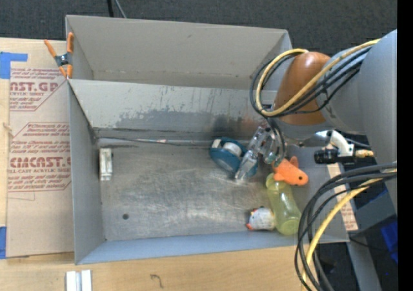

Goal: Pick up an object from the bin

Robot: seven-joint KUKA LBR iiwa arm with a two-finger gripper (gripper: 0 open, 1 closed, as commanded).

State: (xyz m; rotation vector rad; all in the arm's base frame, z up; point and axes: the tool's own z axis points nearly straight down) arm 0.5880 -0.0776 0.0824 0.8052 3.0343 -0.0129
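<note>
Blue and rounded, a tape-dispenser-like object [226,152] is seen a little right of the middle of the bin [161,196], just left of the gripper [248,168]. Whether the gripper is released or clenched cannot be told; an orange toy [290,173] is seen just to its right.

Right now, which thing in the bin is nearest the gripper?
The blue-and-white roundish object, right beside the gripper; the orange toy, yellow-green bottle and clear block at left lie farther off.
</note>
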